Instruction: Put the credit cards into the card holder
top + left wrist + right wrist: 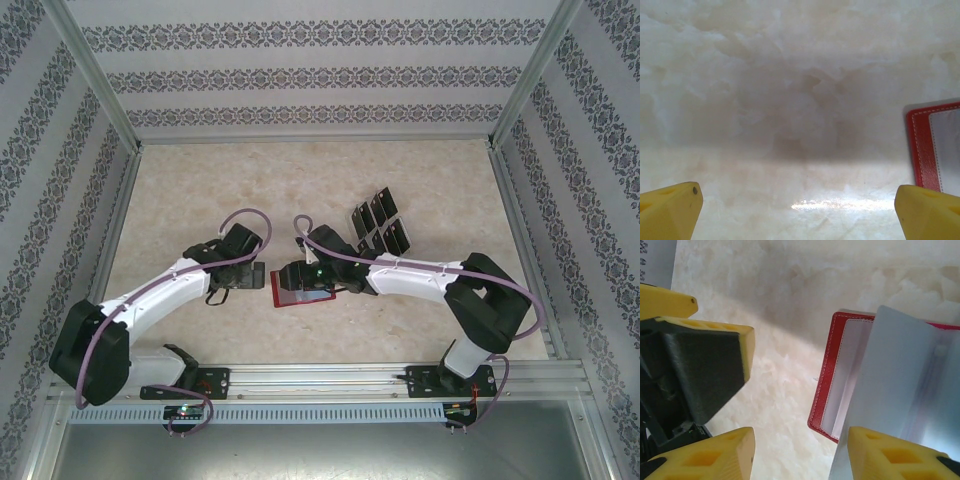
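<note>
A: Left to right. State of the left gripper (800, 215)?

B: Its yellow fingertips (670, 210) sit at the two bottom corners of its wrist view, spread wide. Only the bare marbled table (790, 100) lies between them, nothing held. From overhead it is low over the table, just left of the holder.

A: Where is the card holder (300, 293)?

B: It lies open on the table, front centre, in front of both grippers' tips. Its red stitched border enters the right edge of the left wrist view.

A: And the right gripper (800, 455)?

B: It is over the holder's left edge. The jaws are partly parted, with the table and the red rim showing in the gap, and nothing is clamped. A pale grey inner flap (900, 370) stands up from the holder, and one finger is in front of it. I cannot tell whether they touch. The left gripper's fingers face it, close but apart.

A: The credit cards (381, 207)?

B: Several black ones stand tilted in a cluster beyond the right forearm, apart from the holder.
</note>
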Controlling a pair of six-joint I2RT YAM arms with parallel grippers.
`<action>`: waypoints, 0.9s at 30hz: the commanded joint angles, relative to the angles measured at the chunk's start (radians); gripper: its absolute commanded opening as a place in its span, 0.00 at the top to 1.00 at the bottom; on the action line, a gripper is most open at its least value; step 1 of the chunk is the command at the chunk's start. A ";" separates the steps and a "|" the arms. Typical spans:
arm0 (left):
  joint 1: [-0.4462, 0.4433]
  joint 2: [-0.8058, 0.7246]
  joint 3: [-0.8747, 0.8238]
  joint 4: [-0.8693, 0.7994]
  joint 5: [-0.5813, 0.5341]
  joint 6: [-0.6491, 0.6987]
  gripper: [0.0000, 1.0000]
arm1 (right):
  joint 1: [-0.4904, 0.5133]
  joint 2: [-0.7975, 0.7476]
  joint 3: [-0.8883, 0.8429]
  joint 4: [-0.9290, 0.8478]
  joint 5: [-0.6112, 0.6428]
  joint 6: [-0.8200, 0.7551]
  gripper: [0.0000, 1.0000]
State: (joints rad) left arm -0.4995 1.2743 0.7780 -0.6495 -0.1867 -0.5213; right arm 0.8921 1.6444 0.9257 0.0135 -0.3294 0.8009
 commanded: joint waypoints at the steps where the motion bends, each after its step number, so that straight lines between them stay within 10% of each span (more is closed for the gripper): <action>1: 0.018 -0.032 0.015 -0.035 0.003 -0.016 0.01 | -0.021 0.010 -0.034 0.049 0.013 0.036 0.53; 16: 0.021 -0.040 0.015 -0.026 0.027 -0.006 0.01 | -0.048 0.107 -0.060 0.168 -0.045 0.091 0.96; 18: 0.021 -0.039 0.015 -0.025 0.031 -0.005 0.01 | -0.049 0.128 -0.058 0.193 -0.065 0.097 0.87; 21: 0.020 -0.038 0.017 -0.022 0.041 -0.006 0.01 | -0.042 0.151 -0.042 0.208 -0.104 0.096 0.46; 27: 0.021 -0.023 0.027 -0.007 0.058 -0.011 0.01 | -0.036 0.179 -0.035 0.224 -0.134 0.107 0.40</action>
State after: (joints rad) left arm -0.4889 1.2499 0.7780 -0.6502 -0.1413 -0.5243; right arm 0.8421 1.7977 0.8703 0.2012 -0.4213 0.8932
